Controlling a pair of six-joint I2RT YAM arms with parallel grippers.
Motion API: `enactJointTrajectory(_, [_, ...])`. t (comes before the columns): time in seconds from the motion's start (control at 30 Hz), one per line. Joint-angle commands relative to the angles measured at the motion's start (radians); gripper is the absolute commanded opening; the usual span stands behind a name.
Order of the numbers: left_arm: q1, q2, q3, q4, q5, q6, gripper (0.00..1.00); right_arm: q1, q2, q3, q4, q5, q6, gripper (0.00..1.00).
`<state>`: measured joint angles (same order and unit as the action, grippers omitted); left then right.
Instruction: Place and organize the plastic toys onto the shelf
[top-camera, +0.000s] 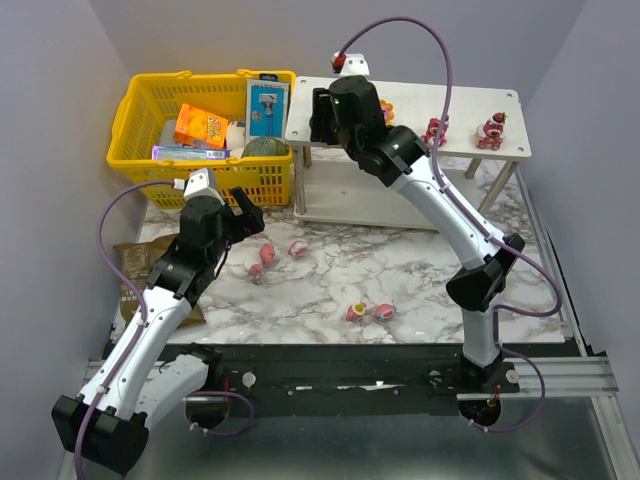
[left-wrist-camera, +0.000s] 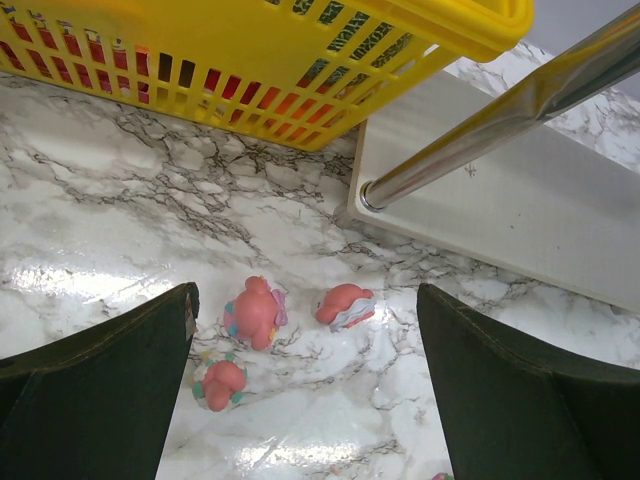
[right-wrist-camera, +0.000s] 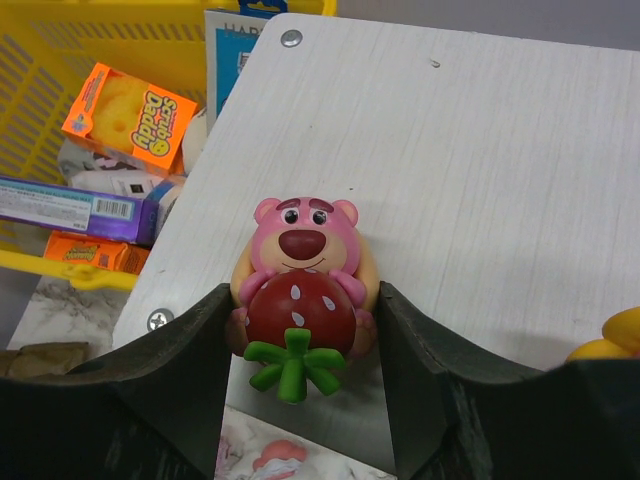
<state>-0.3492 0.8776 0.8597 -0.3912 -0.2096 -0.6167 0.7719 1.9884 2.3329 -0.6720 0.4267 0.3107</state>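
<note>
Placing: my right gripper (right-wrist-camera: 300, 312) clasps strawberry bear (right-wrist-camera: 303, 285) at shelf (right-wrist-camera: 460, 150) top's left end; next, release. Left gripper (left-wrist-camera: 305, 335) spread over loose toys (left-wrist-camera: 255, 312)

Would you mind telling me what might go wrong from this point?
1. The strawberry bear in the right claw sits near the shelf edge; releasing it there may tip it off.
2. The open left claw hangs over three toys lying close together; closing on one may knock the others away.
</note>
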Motion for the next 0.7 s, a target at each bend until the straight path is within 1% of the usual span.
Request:
enactJointTrajectory(0.0, [-0.002,-0.014,-0.017,0.005,-0.024,0.008,0.99,0.021,0.059,-0.014,-0.090,0.052,0.011,0.39])
enactJointTrajectory(0.17, [-0.002,-0.012,-0.024,0.006,-0.025,0.005,0.99,0.038,0.062,-0.010,-0.103,0.102,-0.016,0.39])
enactJointTrajectory(0.4, [-0.002,-0.012,-0.025,0.008,-0.024,0.005,0.99,0.064,0.069,-0.007,-0.112,0.156,-0.050,0.44])
enactJointTrajectory(0.5, [-0.002,-0.012,-0.025,0.009,-0.022,0.005,0.99,0.064,0.070,-0.006,-0.113,0.156,-0.055,0.50])
enactJointTrajectory(0.67, [-0.002,-0.012,-0.028,0.008,-0.024,0.005,0.99,0.066,0.052,-0.017,-0.095,0.135,-0.056,0.74])
